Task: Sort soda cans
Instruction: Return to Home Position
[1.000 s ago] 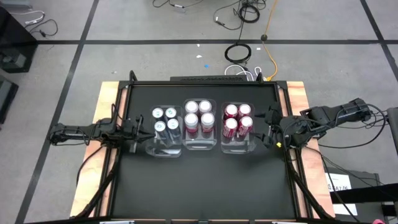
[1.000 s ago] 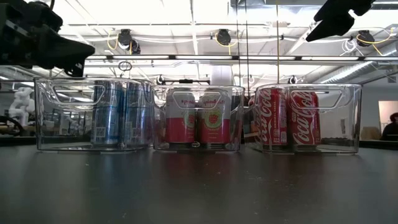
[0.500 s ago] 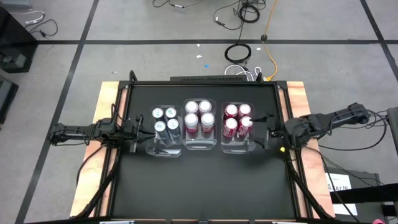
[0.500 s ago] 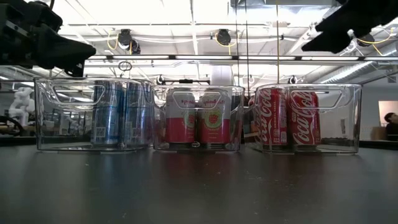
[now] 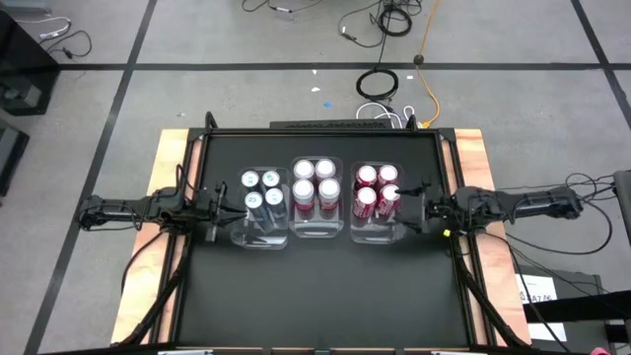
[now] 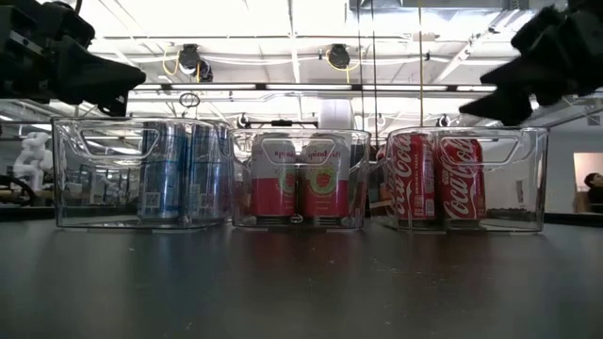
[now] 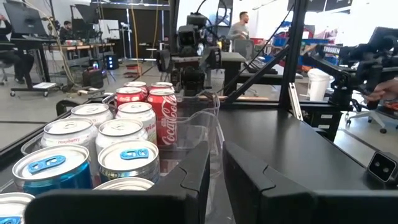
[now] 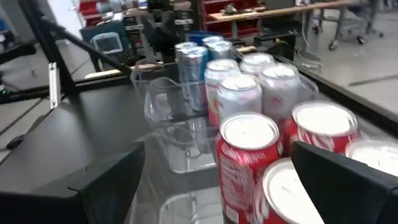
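Soda cans (image 5: pixel 304 190), silver tops, blue, pink, red sides

Grey tiled floor (image 5: pixel 89 108), dark seams; coiled cables (image 5: pixel 378 83) beyond black surface (image 5: pixel 315 296); bright ceiling lights (image 6: pixel 226 19); person (image 7: pixel 239 26) standing behind.
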You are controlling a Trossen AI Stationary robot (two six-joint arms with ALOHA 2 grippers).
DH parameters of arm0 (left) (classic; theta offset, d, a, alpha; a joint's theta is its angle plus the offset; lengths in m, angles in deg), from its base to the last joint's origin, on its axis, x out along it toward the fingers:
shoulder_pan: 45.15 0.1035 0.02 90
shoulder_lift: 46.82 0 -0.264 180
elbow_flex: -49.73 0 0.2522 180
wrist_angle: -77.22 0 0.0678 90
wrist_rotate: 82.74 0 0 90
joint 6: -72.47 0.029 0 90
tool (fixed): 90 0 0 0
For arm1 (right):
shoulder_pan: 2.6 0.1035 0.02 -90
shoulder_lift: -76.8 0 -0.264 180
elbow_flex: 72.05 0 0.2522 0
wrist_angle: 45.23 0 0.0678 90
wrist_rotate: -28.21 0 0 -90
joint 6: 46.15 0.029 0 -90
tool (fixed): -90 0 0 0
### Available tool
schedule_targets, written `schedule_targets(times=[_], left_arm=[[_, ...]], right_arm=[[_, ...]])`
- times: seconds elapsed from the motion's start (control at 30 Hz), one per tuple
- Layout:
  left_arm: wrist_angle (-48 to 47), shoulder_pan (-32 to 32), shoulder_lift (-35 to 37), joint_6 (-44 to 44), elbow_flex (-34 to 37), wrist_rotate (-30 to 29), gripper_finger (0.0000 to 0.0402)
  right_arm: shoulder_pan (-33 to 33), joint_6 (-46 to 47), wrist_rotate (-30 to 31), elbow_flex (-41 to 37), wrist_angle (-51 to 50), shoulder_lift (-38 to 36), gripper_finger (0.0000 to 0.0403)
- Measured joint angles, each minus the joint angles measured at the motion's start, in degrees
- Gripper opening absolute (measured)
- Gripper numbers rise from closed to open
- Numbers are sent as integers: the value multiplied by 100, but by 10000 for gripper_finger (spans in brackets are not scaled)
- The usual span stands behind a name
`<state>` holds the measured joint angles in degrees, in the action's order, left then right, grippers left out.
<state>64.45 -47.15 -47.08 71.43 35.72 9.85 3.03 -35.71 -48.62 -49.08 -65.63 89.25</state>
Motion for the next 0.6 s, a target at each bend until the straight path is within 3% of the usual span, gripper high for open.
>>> schedule_targets(times=[0.27, 0.6], left_arm=[[6, 0, 2, -1, 0, -2, 57], [2, 0, 0, -2, 0, -1, 57]], right_arm=[[3, -8, -247, -838, 977, -986, 396], [7, -402, -455, -837, 905, -862, 396]])
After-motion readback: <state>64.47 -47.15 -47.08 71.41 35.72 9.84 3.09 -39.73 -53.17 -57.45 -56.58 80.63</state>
